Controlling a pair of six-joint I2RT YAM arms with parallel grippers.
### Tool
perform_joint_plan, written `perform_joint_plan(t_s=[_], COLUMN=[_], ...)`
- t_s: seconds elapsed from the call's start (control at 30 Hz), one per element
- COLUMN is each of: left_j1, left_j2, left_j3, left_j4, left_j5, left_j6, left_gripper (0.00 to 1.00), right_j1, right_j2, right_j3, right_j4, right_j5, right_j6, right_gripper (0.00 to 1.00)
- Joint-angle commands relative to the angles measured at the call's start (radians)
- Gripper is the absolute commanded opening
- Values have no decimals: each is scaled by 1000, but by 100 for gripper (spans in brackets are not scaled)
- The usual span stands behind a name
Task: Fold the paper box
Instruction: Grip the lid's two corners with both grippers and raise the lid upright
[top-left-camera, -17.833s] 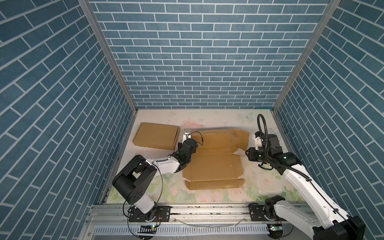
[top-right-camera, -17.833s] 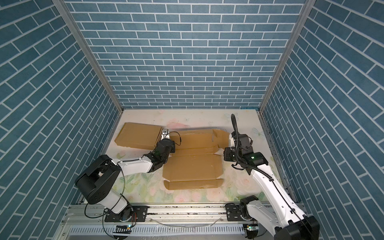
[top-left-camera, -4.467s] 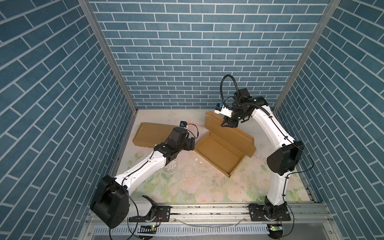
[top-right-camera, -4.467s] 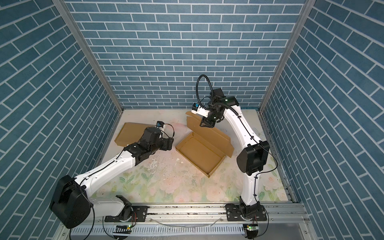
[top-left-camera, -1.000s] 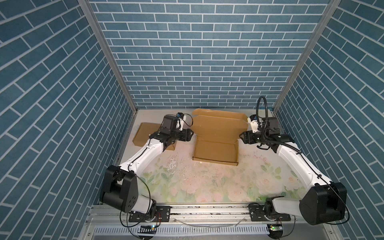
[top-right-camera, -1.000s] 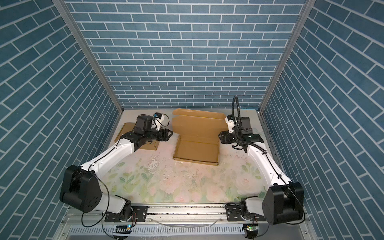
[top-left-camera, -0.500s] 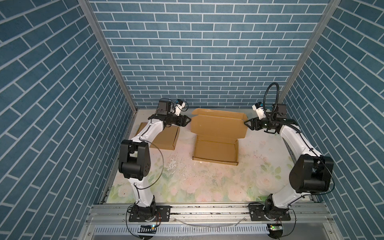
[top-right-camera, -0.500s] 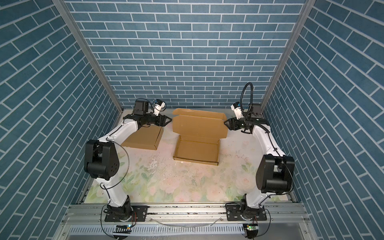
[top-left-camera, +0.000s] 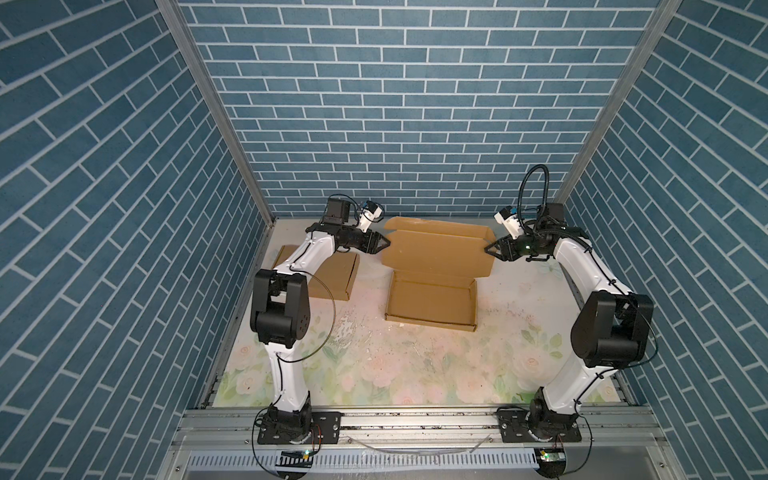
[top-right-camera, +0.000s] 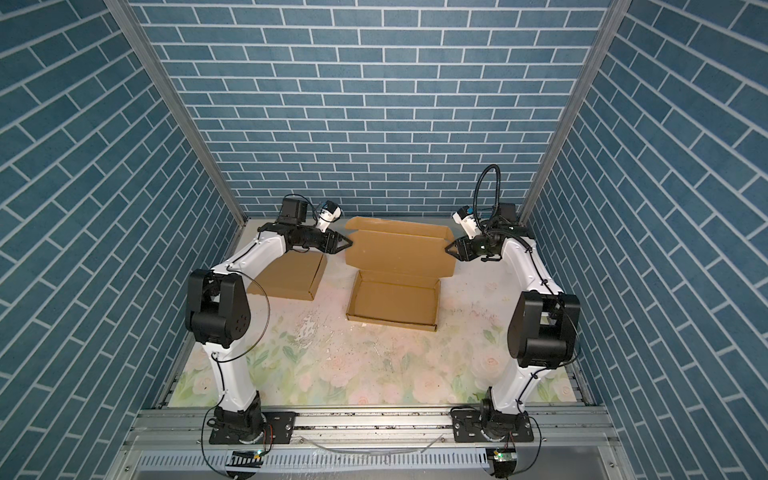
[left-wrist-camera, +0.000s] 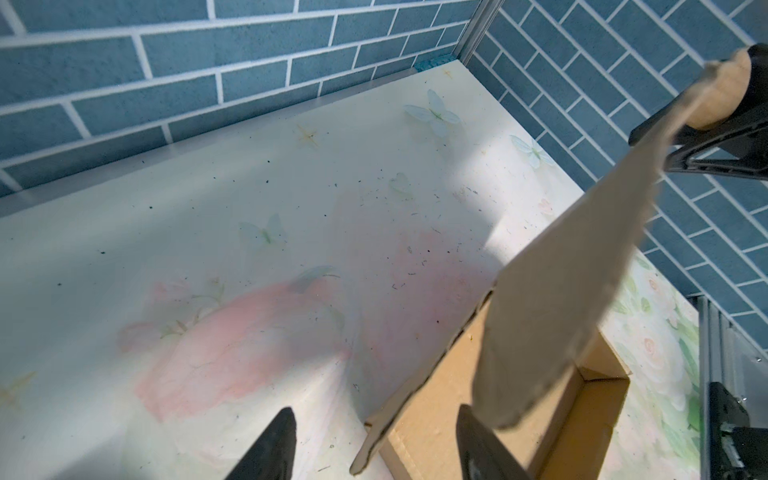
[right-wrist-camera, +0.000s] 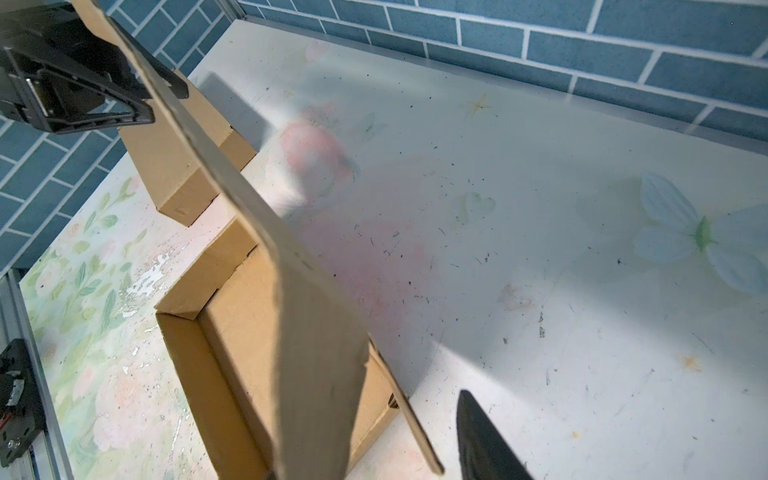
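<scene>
A: So, what have you got on screen?

B: I see the floral table (top-left-camera: 415, 374) filling the middle and lower part of both top views. The paper box (top-left-camera: 430, 301) sits at centre frame, with its open tray flat on the table and its lid (top-left-camera: 436, 253) raised toward the back wall. A closed box (top-left-camera: 332, 276) lies left of it, apart.

A: And your grippers?

B: My left gripper (top-left-camera: 385, 244) is at the lid's left edge, and my right gripper (top-left-camera: 487, 249) is at its right edge. From both wrist views I read the jaws as parted, straddling the cardboard without clamping it.
</scene>
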Motion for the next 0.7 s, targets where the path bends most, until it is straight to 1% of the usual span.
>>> perform_joint_plan(t_s=[0.0,0.17,0.4,0.43,0.57,0.67], left_j1=[-10,-28,-31,-30,-30,-32], left_j2=[28,44,41,38,17,-16], left_j3=[37,46,44,43,23,-19], left_j4=[-17,-23,-24,-22,-11,40], left_j5=[32,35,39,35,16,-4], left_j6=[2,10,4,5,-6,-33], left_gripper=[57,47,22,20,14,11], right_j1=[7,15,23,24,36,50], right_j2=[13,17,7,6,-6,-29], right_j3=[35,36,33,31,21,-13], right_j4=[-45,-61,-67,-67,-57,-5], right_j5=[-39,-39,-30,-28,-12,30], right_j6=[-84,-102,-103,-102,-90,-48], right_gripper=[43,37,26,24,18,10])
